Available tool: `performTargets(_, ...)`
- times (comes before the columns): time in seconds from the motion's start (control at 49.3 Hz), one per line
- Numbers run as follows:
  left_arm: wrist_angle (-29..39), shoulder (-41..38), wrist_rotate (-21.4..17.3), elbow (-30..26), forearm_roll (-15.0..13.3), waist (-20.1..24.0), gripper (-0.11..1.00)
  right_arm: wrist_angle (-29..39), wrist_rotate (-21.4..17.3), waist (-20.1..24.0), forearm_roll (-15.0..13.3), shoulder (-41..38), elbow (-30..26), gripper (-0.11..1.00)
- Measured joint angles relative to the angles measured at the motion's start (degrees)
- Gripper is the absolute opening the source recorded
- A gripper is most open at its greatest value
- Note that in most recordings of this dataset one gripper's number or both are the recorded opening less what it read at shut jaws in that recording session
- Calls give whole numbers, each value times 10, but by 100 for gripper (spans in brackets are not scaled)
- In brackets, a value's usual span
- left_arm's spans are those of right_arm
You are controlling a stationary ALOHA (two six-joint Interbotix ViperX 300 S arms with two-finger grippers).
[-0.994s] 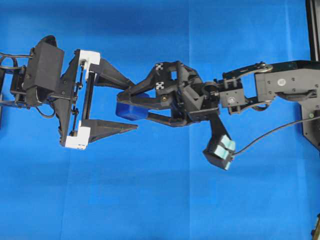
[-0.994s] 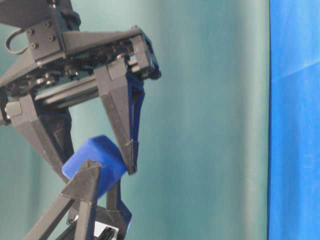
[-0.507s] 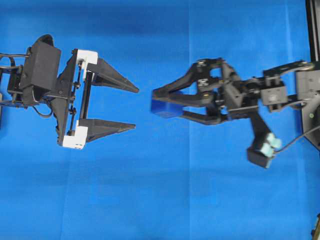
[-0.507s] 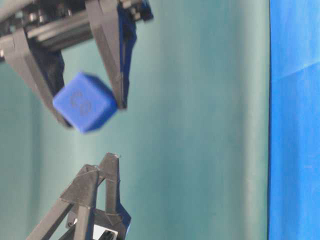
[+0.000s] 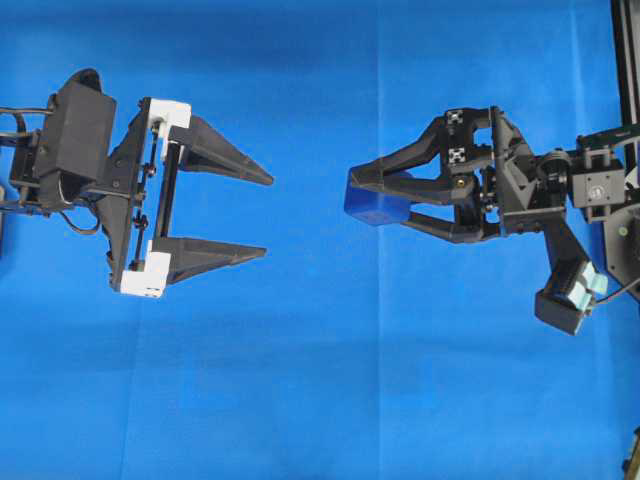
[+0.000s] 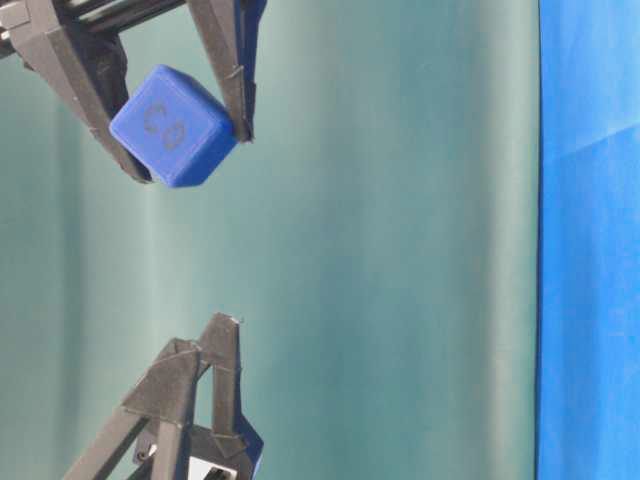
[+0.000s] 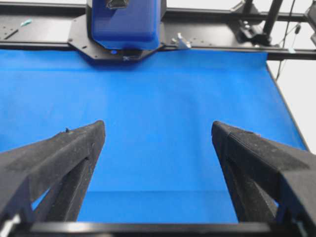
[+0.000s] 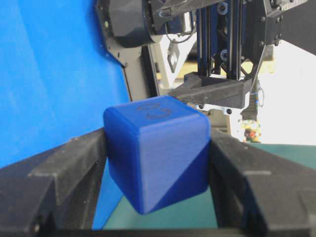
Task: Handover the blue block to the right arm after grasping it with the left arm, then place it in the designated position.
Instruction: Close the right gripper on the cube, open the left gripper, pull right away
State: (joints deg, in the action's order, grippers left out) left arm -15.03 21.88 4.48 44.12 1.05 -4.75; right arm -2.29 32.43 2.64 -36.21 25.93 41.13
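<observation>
The blue block (image 5: 366,207) hangs above the blue cloth, pinched between the black fingers of my right gripper (image 5: 378,198), which is shut on it. In the table-level view the block (image 6: 175,125) is tilted, its embossed face towards the camera, with my right gripper (image 6: 190,152) coming in from the top. The right wrist view shows the block (image 8: 155,153) filling the gap of my right gripper (image 8: 157,148). My left gripper (image 5: 266,216), on white mounts, stands wide open and holds nothing, well to the left of the block. Only cloth shows between the fingers of my left gripper (image 7: 158,126).
The blue cloth (image 5: 320,400) covers the table. A black frame rail (image 5: 626,60) runs down the right edge. A black plate (image 7: 126,24) sits at the cloth's far edge. A teal backdrop (image 6: 400,250) stands behind both grippers.
My right gripper has pulled away to the right with the blue block, out from between the left fingers. The left gripper has stayed open and nearly still.
</observation>
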Motion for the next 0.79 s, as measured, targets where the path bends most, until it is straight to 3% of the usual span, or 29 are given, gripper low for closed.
performTargets(0.162,0,0,0,0,0,0,93,0,-18,1,12,1,0,52)
performTargets(0.304,0,0,0,0,0,0,93,1,-75,1,27,1,0,52)
performTargets(0.568,0,0,-5,0,-1,0,93,7,-270,1,41,5,0,52)
performTargets(0.71,0,0,-6,0,0,0,93,11,-414,2,48,9,0,52)
performTargets(0.791,-1,0,-6,0,0,0,93,20,-477,2,48,11,0,52)
